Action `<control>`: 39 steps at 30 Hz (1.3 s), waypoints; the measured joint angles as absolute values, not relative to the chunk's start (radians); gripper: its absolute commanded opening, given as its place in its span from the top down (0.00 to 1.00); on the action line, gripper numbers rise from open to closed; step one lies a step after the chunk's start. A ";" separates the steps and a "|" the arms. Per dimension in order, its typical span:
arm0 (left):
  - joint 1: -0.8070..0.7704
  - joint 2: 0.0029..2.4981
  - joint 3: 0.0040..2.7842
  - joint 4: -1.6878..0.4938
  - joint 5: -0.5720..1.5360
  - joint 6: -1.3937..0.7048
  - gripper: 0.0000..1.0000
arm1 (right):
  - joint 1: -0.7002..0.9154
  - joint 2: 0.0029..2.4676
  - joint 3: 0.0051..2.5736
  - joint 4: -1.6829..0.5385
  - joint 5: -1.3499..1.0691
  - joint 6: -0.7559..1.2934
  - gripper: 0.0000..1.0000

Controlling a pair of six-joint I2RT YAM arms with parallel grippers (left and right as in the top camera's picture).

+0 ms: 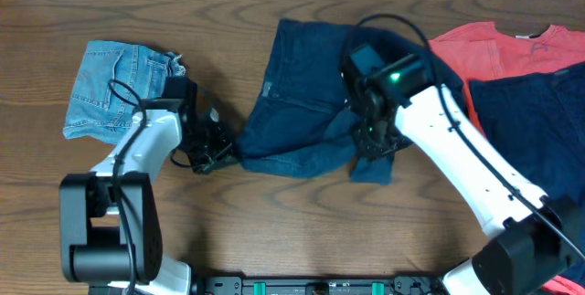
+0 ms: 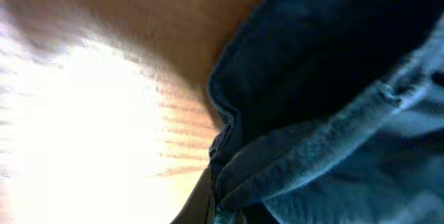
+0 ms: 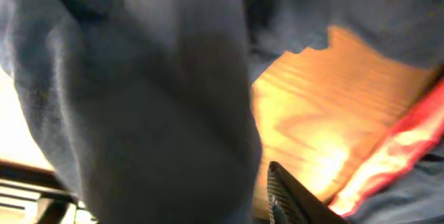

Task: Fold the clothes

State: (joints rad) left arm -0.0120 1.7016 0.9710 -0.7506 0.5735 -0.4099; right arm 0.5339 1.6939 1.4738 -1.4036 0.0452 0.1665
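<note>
Dark blue jeans [image 1: 302, 103] lie crumpled in the middle of the table. My left gripper [image 1: 217, 152] is at their lower left corner; in the left wrist view it [image 2: 220, 209] is shut on the hem of the jeans [image 2: 333, 113]. My right gripper [image 1: 371, 142] is at their lower right part. In the right wrist view the jeans [image 3: 139, 106] hang over the jaws [image 3: 258, 186] above the table, with only one dark finger showing. A folded light blue denim piece [image 1: 114, 89] lies at the far left.
A red shirt [image 1: 494, 47] lies at the back right, and its edge also shows in the right wrist view [image 3: 395, 151]. A navy garment [image 1: 535, 126] lies over it at the right edge. Bare wood table [image 1: 302, 222] spreads along the front.
</note>
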 measured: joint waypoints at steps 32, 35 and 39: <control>-0.015 1.683 1.341 -0.909 0.325 -0.305 0.94 | 0.541 1.695 1.182 -1.203 -0.213 0.199 0.39; -0.015 1.682 1.346 -0.900 0.287 -0.305 0.94 | 0.571 1.695 1.169 -1.141 -0.216 0.202 0.41; -0.015 1.682 1.360 -0.894 0.259 -0.298 0.94 | 0.607 1.695 1.152 -1.045 -0.226 0.209 0.44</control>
